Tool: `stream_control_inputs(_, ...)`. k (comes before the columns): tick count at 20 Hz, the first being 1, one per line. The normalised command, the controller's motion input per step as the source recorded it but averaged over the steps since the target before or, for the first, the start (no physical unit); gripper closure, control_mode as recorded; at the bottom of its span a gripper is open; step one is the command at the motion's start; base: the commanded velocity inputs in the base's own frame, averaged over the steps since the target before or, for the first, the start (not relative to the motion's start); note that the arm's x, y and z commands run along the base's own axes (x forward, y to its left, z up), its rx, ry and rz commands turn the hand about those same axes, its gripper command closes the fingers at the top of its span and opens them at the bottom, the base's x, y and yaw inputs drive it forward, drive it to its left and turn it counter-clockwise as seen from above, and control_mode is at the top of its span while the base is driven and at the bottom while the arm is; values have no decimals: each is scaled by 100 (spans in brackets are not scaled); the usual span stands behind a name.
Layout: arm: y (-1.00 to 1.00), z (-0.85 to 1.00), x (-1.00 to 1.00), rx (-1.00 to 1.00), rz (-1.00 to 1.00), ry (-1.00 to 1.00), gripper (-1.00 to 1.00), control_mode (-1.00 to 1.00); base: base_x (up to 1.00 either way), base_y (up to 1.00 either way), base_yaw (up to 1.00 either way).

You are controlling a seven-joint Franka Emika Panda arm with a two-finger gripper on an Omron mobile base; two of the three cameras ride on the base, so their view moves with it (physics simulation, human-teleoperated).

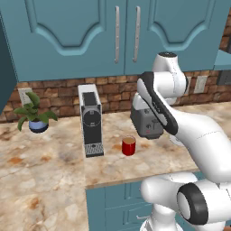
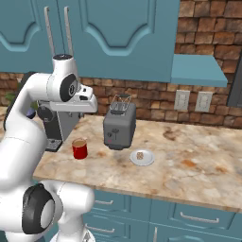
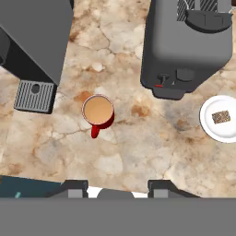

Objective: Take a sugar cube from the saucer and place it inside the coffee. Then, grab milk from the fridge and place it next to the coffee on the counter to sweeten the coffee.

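- Your fingers (image 3: 111,184) hang apart and empty, high above the counter (image 3: 138,152).
- Move over the saucer (image 3: 209,126), descend straight onto the sugar cube (image 3: 221,116).

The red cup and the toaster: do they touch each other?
Apart. In the hand view, bare counter lies between the red cup and the toaster; the right base view also shows a gap.
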Motion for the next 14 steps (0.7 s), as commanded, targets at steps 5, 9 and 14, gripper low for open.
stream_control_inputs(5, 0, 0, -13, 0, 0, -3, -100, -100, 0, 0, 0)
stream_control_inputs(9, -3, -1, -69, 0, 0, 0, -100, -100, 0, 0, 0)
stream_control_inputs(14, -57, -18, -66, 1, 0, 0, -100, -100, 0, 0, 0)
